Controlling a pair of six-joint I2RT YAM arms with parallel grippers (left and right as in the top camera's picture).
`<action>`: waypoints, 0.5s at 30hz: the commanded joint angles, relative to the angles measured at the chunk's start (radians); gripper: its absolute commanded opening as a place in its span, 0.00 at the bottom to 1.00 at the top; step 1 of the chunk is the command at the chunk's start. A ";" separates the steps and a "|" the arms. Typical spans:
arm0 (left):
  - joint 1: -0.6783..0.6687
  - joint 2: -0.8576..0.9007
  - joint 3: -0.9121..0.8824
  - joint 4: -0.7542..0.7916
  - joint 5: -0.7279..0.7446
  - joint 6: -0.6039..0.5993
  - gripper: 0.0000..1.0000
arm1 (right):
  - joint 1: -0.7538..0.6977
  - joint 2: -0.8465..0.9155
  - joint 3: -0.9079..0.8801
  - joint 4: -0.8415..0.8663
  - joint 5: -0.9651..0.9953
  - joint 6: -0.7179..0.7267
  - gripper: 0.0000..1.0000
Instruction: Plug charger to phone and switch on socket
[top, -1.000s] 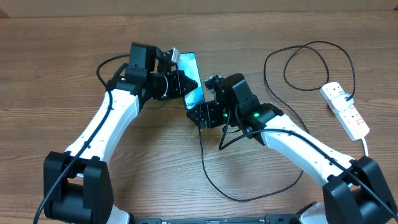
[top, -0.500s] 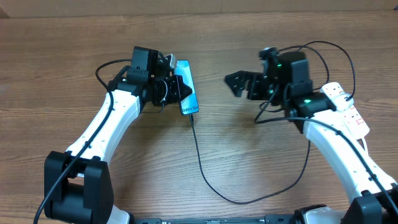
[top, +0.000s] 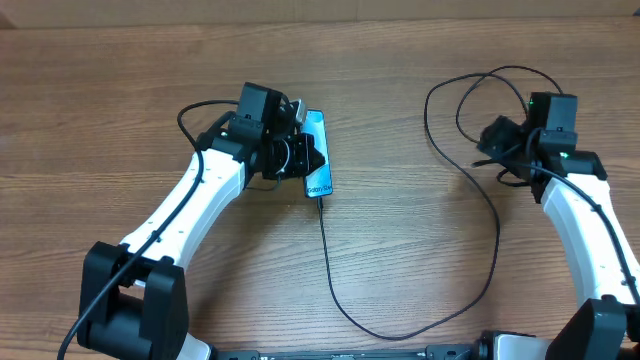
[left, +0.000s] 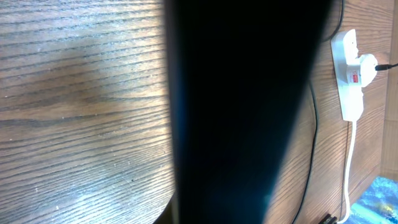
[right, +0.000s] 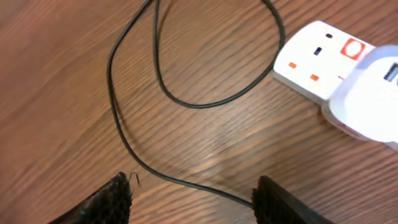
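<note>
Across the tabletop (top: 100, 90), our right tool (right: 196, 196) has swung from the phone (top: 318, 172) to above the socket (right: 311, 56), jaws apart and empty. Our left tool (top: 298, 152) clamps the phone, charger (top: 325, 250) apparently plugged in; only the switch remains.

1. Arms: we count two, the left arm (top: 190, 195) and the right arm (top: 590, 215).
2. Grippers: we count two, one on each arm, the left gripper (top: 303, 156) and the right gripper (top: 490, 148). In the right wrist view we count two dark fingertips (right: 109, 199).
3. Phones: we count one phone (top: 317, 150).
4. Cables: we count two, one thin black charger (top: 330, 270) and one thick white cord (left: 350, 155).
5. Power strips: we count one socket (left: 347, 56). It carries one white adapter (right: 373, 87). We count one red switch (left: 356, 78) in the left wrist view. We cannot count the outlets in full.
6. Tables: we count one wooden table (top: 100, 100).
</note>
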 joint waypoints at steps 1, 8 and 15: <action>-0.004 -0.008 0.000 0.007 -0.008 0.027 0.04 | 0.002 0.002 0.015 -0.010 0.026 0.007 0.62; -0.008 0.018 -0.023 -0.056 0.005 0.125 0.04 | 0.002 0.002 0.015 -0.030 0.025 0.007 0.71; -0.008 0.172 -0.071 0.113 0.273 0.153 0.04 | 0.003 0.002 0.014 -0.043 -0.080 0.006 0.75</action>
